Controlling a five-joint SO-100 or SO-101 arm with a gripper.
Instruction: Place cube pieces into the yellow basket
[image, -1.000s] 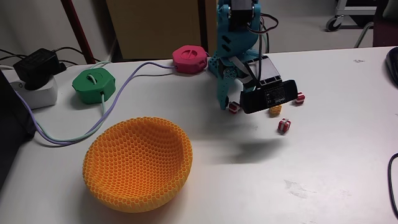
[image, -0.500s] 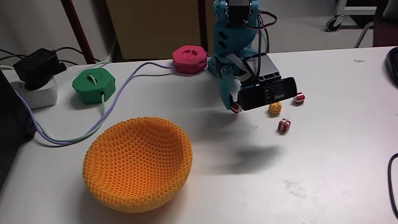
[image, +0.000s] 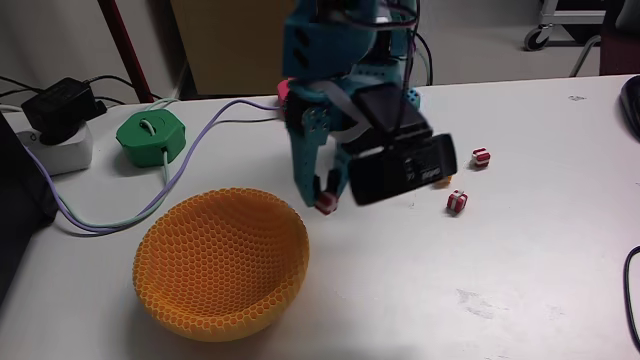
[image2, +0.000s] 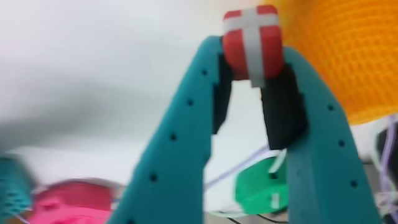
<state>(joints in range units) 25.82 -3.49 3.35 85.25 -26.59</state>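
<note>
Your arm (image: 335, 60) has swung off the cube patch toward the left of the fixed view within the last second and lifted; a second ago it stood low over the loose pieces, now it hangs above the open table with the basket just below and left of the fingertips.

Basket (image: 222, 262): big orange-yellow honeycomb bowl, upright, rim nearly under the gripper. In the wrist view its wall (image2: 348, 56) sits just beyond the tips, to the upper right.

Gripper (image: 325, 203): narrow, pinched on one red-and-white cube (image: 325, 203). The wrist view shows that cube (image2: 252, 42) seated between both fingertips, held high near the ends of the fingers, so the hold looks shallow.

Left behind, off to the gripper's right in the fixed view: a striped cube (image: 457, 200) near the arm's black housing, another striped cube (image: 481, 156) further back, both apart from each other. The yellow-orange cube is mostly hidden behind the housing; a sliver shows just under its right end.

Reading: pick is done, carry is under way. You need a little more travel left before the cube clears the rim; release early and it likely lands on the table beside the bowl
</note>
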